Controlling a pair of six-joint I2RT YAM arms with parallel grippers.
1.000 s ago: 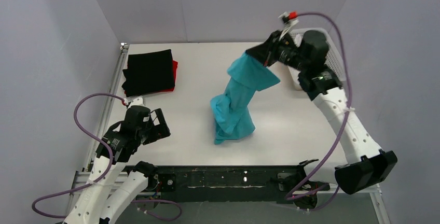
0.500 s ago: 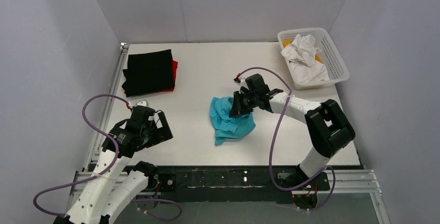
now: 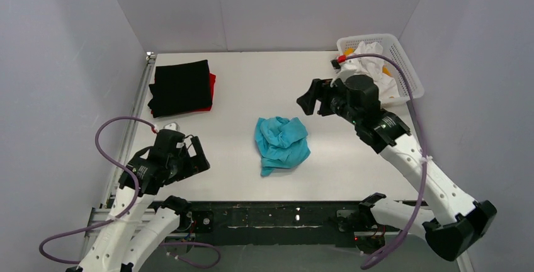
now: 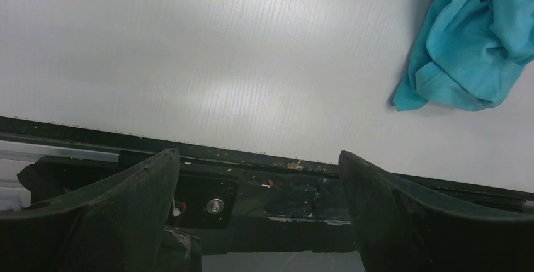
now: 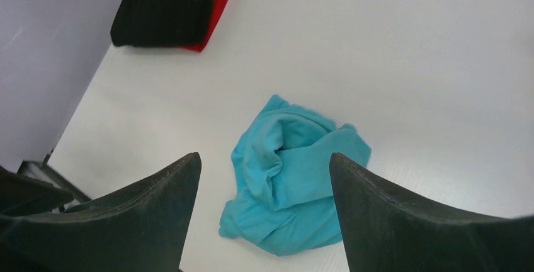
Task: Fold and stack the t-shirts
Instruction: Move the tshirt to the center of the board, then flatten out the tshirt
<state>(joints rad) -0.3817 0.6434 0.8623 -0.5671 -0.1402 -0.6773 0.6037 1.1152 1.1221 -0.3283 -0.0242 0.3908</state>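
The turquoise t-shirt (image 3: pixel 281 143) lies in a crumpled heap in the middle of the table, with nothing touching it. My right gripper (image 3: pixel 310 97) hangs above and to the back right of it, open and empty. The right wrist view looks down on the heap (image 5: pixel 296 177) between the spread fingers of that gripper (image 5: pixel 264 157). A folded black t-shirt (image 3: pixel 181 86) lies on a red one (image 3: pixel 212 83) at the back left. My left gripper (image 3: pixel 200 154) is open and empty near the front left edge, well left of the heap (image 4: pixel 472 45).
A white mesh basket (image 3: pixel 406 73) holding crumpled white cloth (image 3: pixel 368 67) stands at the back right, just behind the right arm. The black front rail (image 4: pixel 264 171) runs under the left gripper (image 4: pixel 257 153). Grey walls close in the table on three sides.
The right gripper opened and let go of the turquoise shirt, then rose and drew back toward the basket. The shirt dropped from hanging into a heap. The left arm barely moved.
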